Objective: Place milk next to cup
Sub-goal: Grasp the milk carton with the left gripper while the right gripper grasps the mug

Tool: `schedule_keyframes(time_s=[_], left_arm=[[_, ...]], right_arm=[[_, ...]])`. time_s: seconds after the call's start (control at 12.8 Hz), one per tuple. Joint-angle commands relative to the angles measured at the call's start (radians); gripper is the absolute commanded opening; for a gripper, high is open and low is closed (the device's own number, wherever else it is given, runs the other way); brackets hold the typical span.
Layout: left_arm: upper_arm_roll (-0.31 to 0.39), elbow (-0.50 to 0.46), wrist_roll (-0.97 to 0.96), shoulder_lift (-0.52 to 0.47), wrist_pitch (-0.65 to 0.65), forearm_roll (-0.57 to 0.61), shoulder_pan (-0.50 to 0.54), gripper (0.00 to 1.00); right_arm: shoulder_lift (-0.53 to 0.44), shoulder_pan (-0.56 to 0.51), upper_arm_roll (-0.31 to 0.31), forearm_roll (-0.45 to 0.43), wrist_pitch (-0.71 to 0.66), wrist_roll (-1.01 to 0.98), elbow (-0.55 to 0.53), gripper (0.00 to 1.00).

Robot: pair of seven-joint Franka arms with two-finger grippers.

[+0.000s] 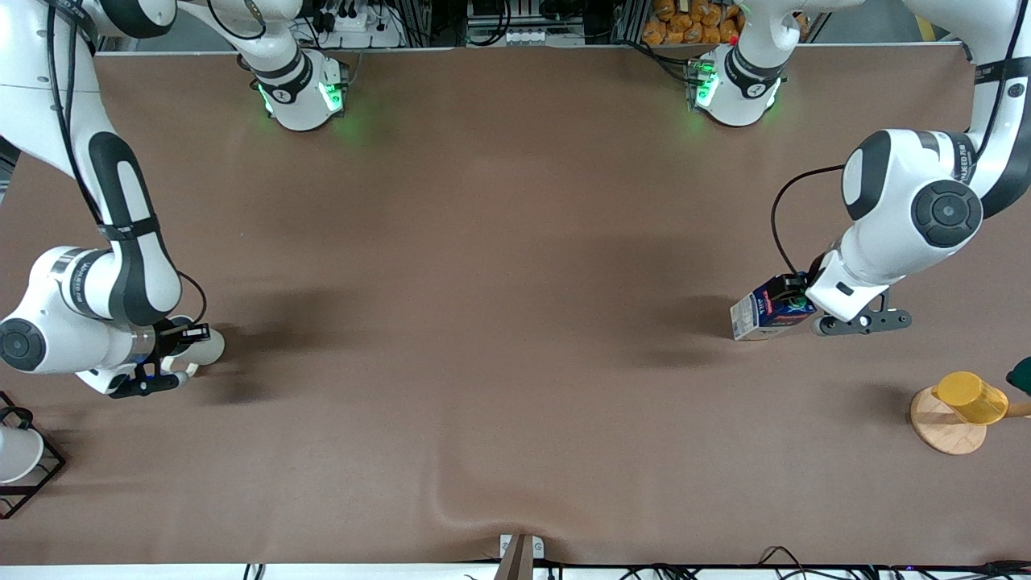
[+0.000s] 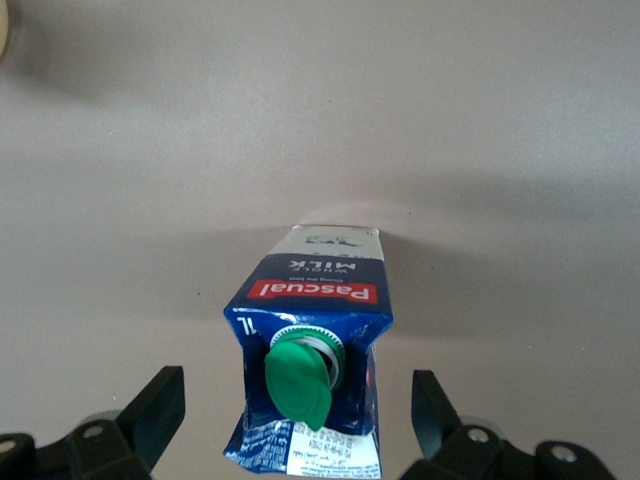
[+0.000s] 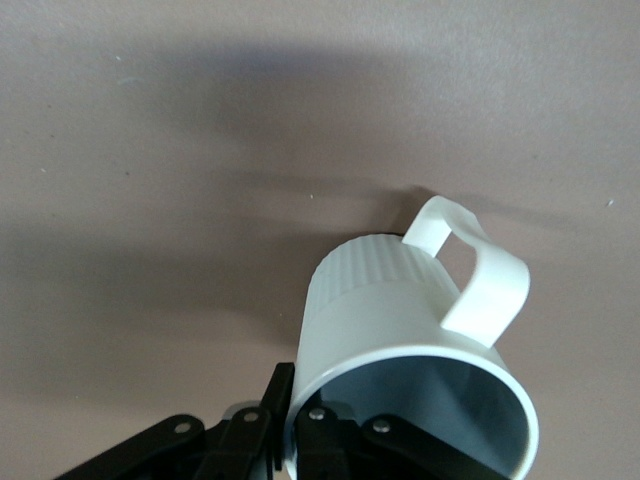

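Milk carton looks light and crushable; I'd pinch its flat sides with my wide-open left gripper. Right gripper clamps the mug's rim.

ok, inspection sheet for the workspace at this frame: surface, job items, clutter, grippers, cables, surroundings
Surface: brown table cloth, wrinkled at the edge nearest the front camera.
Job's things: milk upright toward the left arm's end; cup at the right arm's end.
Clutter: yellow cup on wooden mug stand; white cup in wire frame.
Grippers: left gripper open astride the milk; right gripper shut on the cup's rim.
Cables: black cable at the left wrist.
Surroundings: shelving behind the table.
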Motion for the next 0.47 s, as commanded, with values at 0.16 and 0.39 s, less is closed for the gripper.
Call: schedule_keyframes(time_s=[0.16, 0.39], left_arm=[[-0.010, -0.003, 0.002, 0.023, -0.004, 0.025, 0.009, 1.00], [-0.010, 0.003, 0.000, 0.046, -0.004, 0.023, 0.009, 0.92]], right_arm=[[-0.006, 0.084, 0.009, 0.021, -0.007, 0.009, 0.071, 0.00], [-0.003, 0.201, 0.009, 0.021, -0.006, 0.183, 0.094, 0.00]])
